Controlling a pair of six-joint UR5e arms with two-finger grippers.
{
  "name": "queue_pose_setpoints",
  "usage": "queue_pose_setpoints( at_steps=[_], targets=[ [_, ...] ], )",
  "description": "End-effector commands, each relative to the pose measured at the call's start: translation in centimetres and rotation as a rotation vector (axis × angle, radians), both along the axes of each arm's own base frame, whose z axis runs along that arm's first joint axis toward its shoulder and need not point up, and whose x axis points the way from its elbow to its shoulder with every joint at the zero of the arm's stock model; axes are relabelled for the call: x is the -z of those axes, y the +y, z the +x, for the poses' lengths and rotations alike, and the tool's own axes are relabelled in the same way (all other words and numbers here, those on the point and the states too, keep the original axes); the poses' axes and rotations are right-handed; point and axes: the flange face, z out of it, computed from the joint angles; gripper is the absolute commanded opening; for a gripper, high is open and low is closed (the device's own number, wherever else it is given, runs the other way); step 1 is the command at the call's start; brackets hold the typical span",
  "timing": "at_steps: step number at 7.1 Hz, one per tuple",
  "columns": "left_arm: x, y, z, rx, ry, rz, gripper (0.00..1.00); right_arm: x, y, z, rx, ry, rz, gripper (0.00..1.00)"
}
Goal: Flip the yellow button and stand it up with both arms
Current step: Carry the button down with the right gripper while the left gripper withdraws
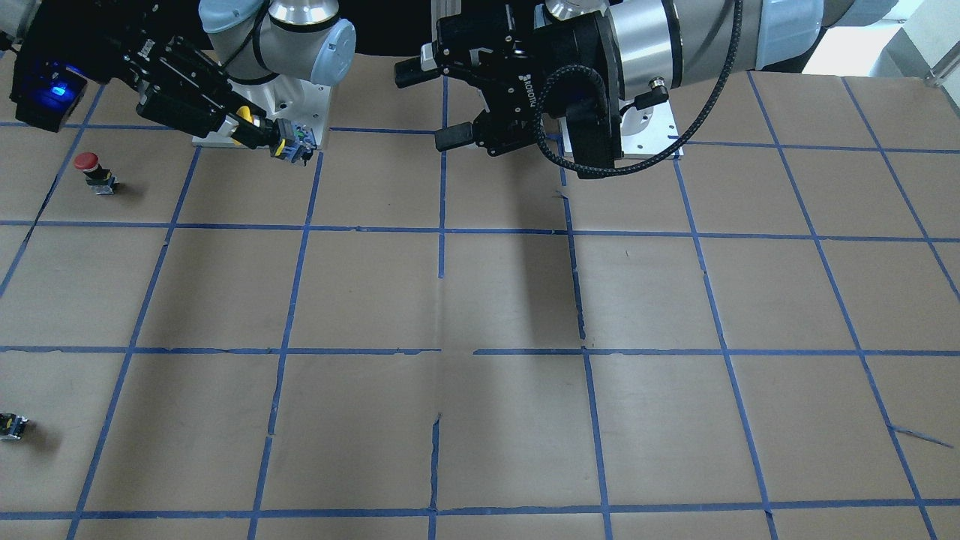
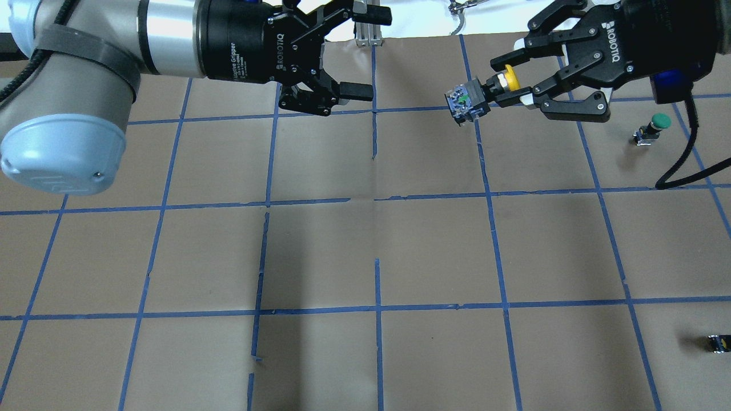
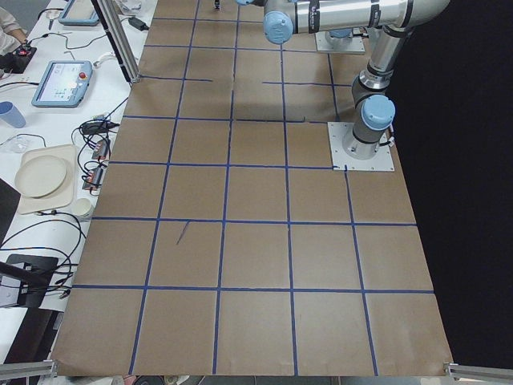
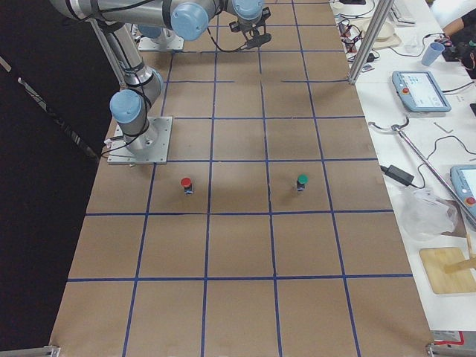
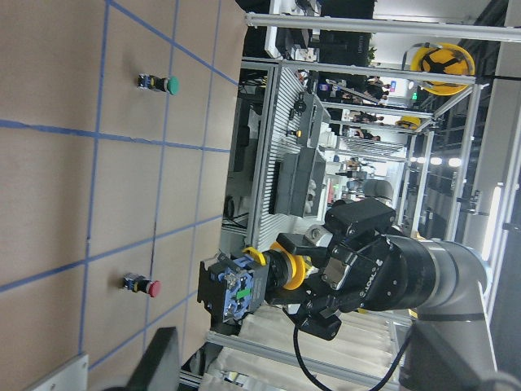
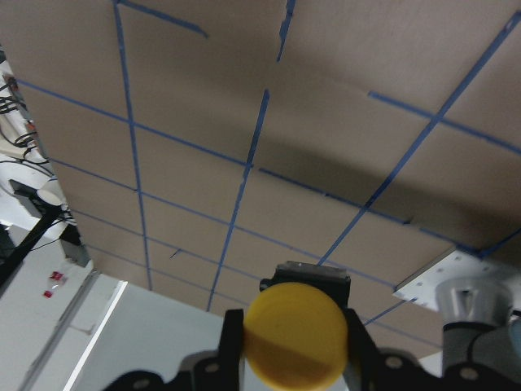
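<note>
My right gripper (image 2: 503,87) is shut on the yellow button (image 2: 510,79) and holds it sideways in the air above the table's far part. Its fingers clamp the neck behind the yellow cap, and the grey-black body (image 2: 467,101) points toward my left gripper. In the front-facing view the button (image 1: 244,117) sits in the right gripper (image 1: 253,132). The right wrist view shows the yellow cap (image 6: 296,334) between the fingers. My left gripper (image 2: 361,52) is open and empty, a short gap from the button's body. The left wrist view shows the button (image 5: 286,269) ahead.
A red-capped button (image 1: 90,166) stands on the brown gridded table (image 1: 480,300) and a green-capped button (image 2: 657,123) stands near the right arm. The red-capped button's body shows at the top view's right edge. Both arm bases are mounted along the robot's side.
</note>
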Motion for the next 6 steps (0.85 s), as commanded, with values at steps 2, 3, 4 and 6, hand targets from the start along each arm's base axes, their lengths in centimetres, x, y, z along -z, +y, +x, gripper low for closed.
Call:
queue_pose_setpoints(
  at_steps=[2,3,4,6],
  targets=[
    [1.7,0.2,-0.6,-0.011,-0.356,-0.008,0.98,3.2,1.3,-4.3,-0.599,0.387,-0.124,0.07],
    [3.6,0.2,1.1,-0.021,-0.59,0.026,0.98,3.7,1.2,-5.6,-0.719,0.442,-0.157,0.07],
    [3.2,0.1,2.4,-0.037,-0.67,0.036,0.99,5.8,0.9,-8.1,-0.863,0.519,-0.189,0.07],
    [0.7,-0.4,4.8,-0.025,-0.885,-0.007,0.99,11.2,1.0,-15.2,-1.035,0.601,-0.363,0.07]
  ],
)
